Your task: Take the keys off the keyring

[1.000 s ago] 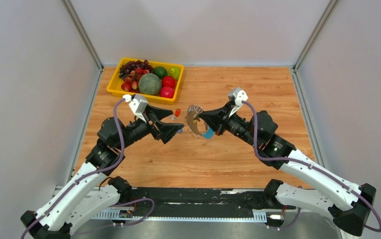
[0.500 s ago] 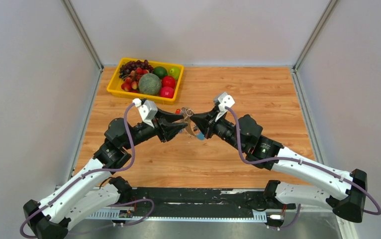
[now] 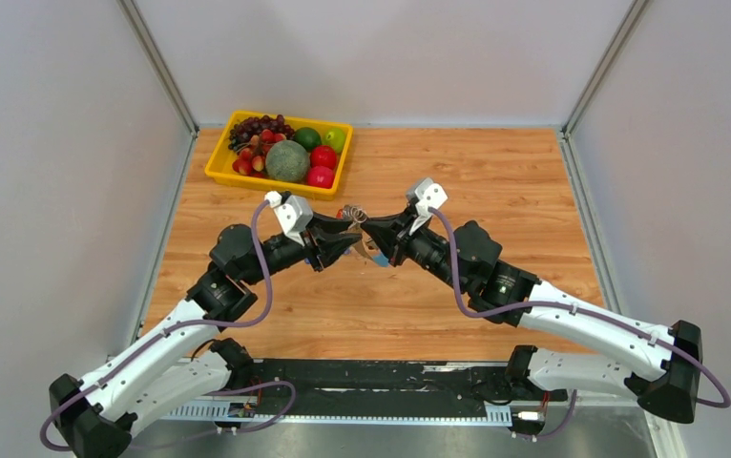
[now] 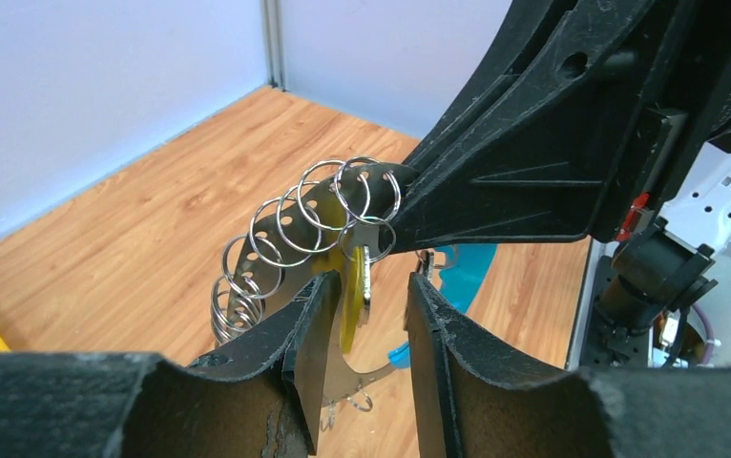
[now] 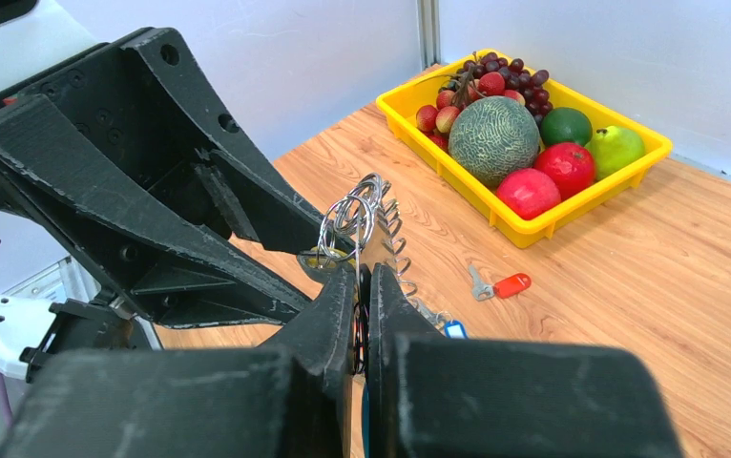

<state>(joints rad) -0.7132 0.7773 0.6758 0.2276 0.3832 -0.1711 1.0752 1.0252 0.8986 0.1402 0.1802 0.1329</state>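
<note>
The keyring [image 3: 365,227] is a curved metal plate [image 4: 271,262] strung with several wire rings, ending in a blue piece [image 4: 464,267]. It hangs in the air between the two arms. My right gripper [image 5: 362,279] is shut on the plate's edge, and the rings [image 5: 360,215] stand up just beyond its fingertips. A key with a yellow tag [image 4: 351,310] hangs from one ring. My left gripper [image 4: 366,286] is open, one finger on each side of that tag, with a gap showing on the right. From above, the left gripper [image 3: 349,239] and right gripper [image 3: 374,233] nearly meet.
A yellow tray [image 3: 216,169] of fruit stands at the back left and shows its rim [image 5: 536,235] in the right wrist view. A loose red-tagged key [image 5: 501,284] and a blue-tagged key [image 5: 453,329] lie on the wooden table below the keyring.
The two arms have come together: the right carried the keyring left, and the left moved right to it. The left jaws narrowed from wide open to either side of the yellow-tagged key.
</note>
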